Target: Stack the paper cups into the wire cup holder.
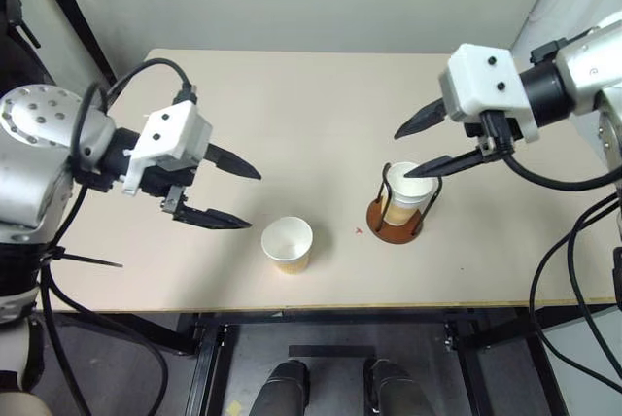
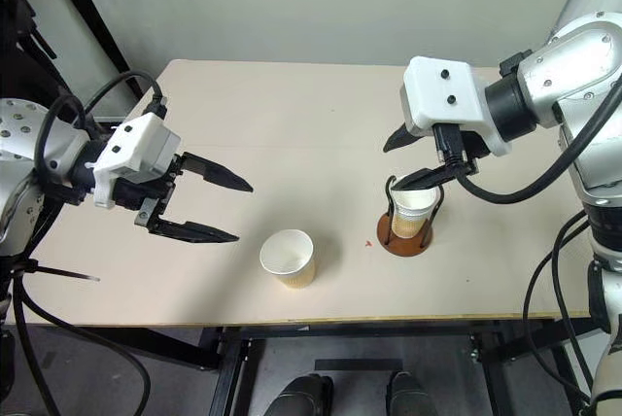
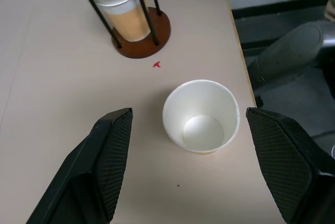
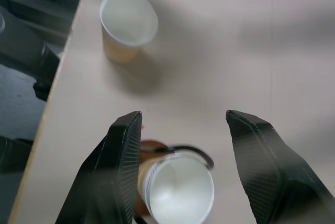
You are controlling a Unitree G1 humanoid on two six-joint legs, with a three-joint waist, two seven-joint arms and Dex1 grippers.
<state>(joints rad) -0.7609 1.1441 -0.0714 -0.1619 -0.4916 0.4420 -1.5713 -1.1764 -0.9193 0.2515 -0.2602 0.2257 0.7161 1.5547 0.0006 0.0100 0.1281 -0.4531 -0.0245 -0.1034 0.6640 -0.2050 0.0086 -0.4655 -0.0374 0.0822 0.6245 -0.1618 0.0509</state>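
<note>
One paper cup (image 1: 288,244) loose, upright and mouth up, at about 6 o'clock on the tabletop (image 1: 292,115), close to the near edge. Well apart from it, at roughly 3 o'clock, the wire cup holder (image 1: 384,228), already loaded: a nested stack of paper cups (image 1: 411,186) seated between the black wire loops on the reddish-brown base. Looks like two in there, going by the double band under the white rim in the left wrist view, though cannot say for certain. Small red mark (image 1: 358,231) between paper cup and holder.

Judged mostly done: needs only the loose one picked up, carried over and dropped into the stack.

Left pincer (image 1: 255,200): spread wide, empty, touching nothing. Hovers above the tabletop at 9 o'clock of the loose cup, tips pointing toward it. Seen along its own fingers (image 3: 112,156), frames that cup in the gap, apart from both sides. Seems lined up for the grasp.

Right pincer (image 1: 401,154): parted, empty, gripping nothing. Hangs over the holder at about 12 o'clock of the stack, lower tip crossing just above the rim in the head views; contact cannot be told there. From its own wrist view, appears clear of the top cup, one finger to either side and higher.
</note>
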